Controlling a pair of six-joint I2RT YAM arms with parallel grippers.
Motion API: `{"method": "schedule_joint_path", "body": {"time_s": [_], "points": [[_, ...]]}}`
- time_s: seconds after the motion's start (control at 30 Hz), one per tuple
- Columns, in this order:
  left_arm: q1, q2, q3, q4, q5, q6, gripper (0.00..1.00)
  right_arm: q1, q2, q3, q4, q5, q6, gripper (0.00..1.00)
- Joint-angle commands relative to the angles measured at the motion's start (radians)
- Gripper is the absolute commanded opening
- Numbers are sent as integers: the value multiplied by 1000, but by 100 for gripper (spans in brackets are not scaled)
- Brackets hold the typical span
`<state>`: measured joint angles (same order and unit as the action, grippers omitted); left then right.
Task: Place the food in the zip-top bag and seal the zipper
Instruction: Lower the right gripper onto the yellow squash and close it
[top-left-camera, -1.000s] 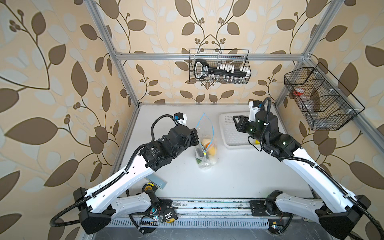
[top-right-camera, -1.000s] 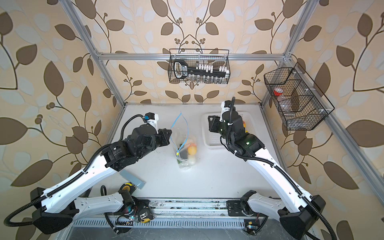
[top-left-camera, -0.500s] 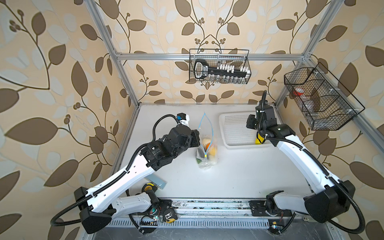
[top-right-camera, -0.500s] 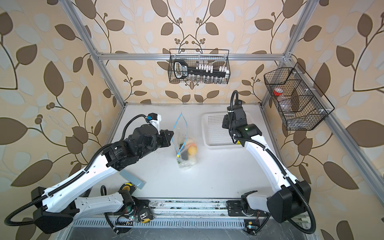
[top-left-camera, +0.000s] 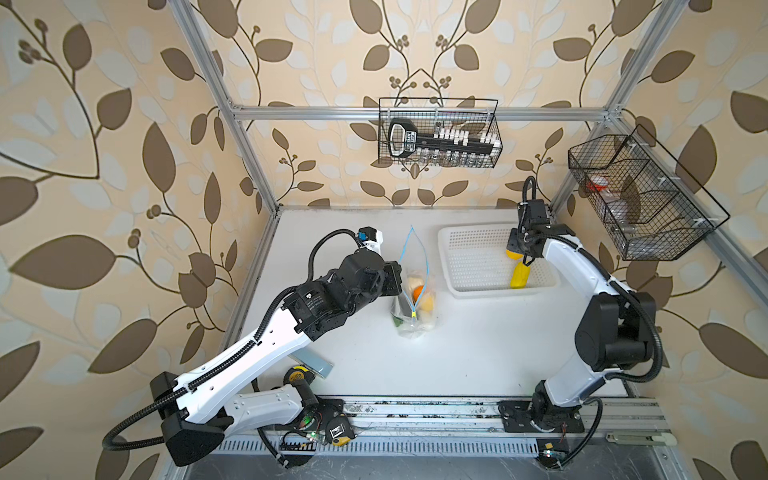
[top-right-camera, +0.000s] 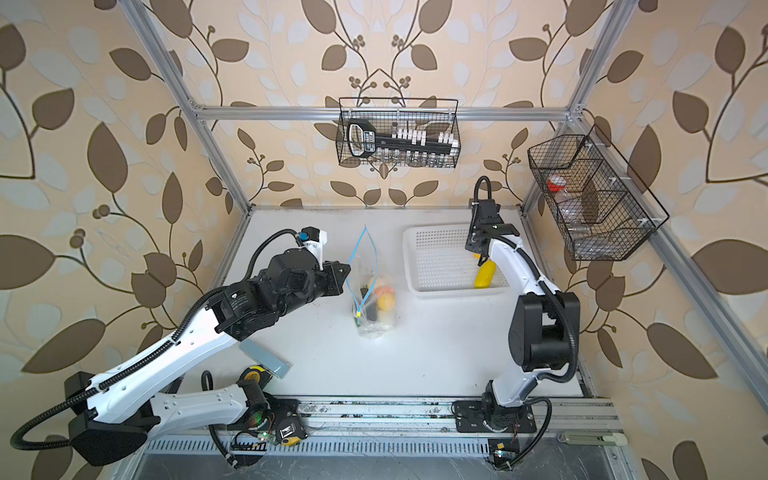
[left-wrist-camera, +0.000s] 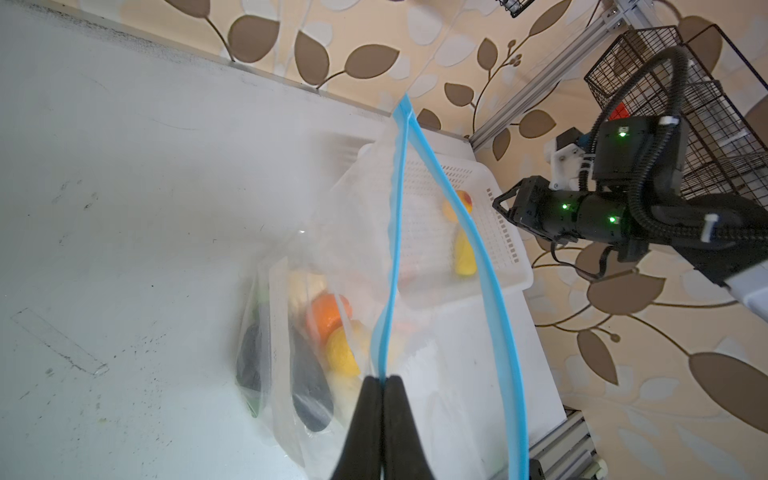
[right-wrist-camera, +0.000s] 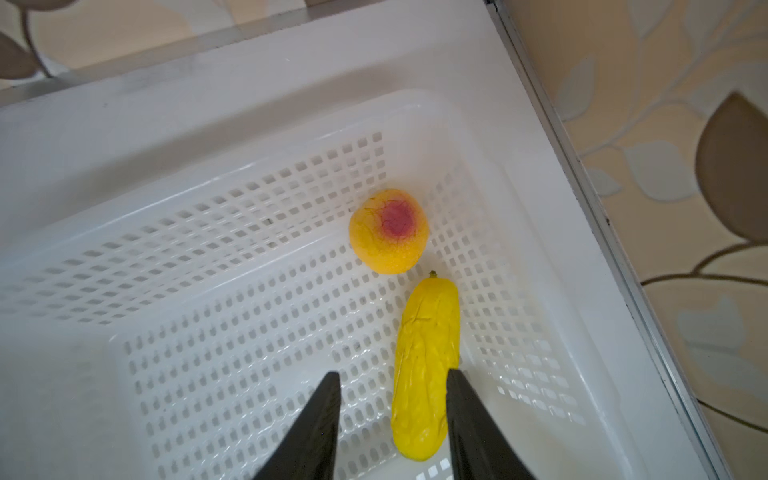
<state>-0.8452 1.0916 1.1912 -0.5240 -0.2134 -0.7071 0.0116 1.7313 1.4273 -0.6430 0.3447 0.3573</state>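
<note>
Mid-table, the left gripper (left-wrist-camera: 381, 380) is clamped tight on one blue lip of the zipper (left-wrist-camera: 395, 249), holding the zip-top bag (top-left-camera: 415, 320) upright and gaping. An orange (left-wrist-camera: 328, 316), a lemon (left-wrist-camera: 343, 357) and dark pieces (left-wrist-camera: 309, 382) lie inside. Farther back, the right gripper (right-wrist-camera: 392, 373) hangs with jaws apart over the corn (right-wrist-camera: 428, 332) in the white basket (right-wrist-camera: 208, 291), still well above it. The peach (right-wrist-camera: 388, 230) sits just beyond.

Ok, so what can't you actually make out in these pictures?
- Corn: right finger overlaps it in the right wrist view; edge partly hidden.
- Peach: mostly covered by the right arm in a top view.
- Dark pieces in the zip-top bag: blurred by plastic in the left wrist view; type unclear.
- Side wire basket contents: too small.
</note>
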Motion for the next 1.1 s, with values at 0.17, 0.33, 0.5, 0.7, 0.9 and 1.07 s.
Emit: {"method": "schedule_joint_path", "body": {"time_s": [0.17,0.33,0.5,0.7,0.9,1.07], "points": [[11,8,-15,58,18,19,0,-81,133,37,-45,-47,48,47],[12,14,-13,58,19,20,0,-89,151,-7,-17,-96,66,48],[12,15,-16,62,25,17,0,-88,152,-63,18,-106,78,50],[12,8,-19,56,24,14,0,-90,184,-92,43,-92,95,50],[12,1,-25,57,25,8,0,-90,204,-109,67,-118,107,46],[12,-1,-27,58,22,5,0,-89,205,-112,73,-149,111,42]]}}
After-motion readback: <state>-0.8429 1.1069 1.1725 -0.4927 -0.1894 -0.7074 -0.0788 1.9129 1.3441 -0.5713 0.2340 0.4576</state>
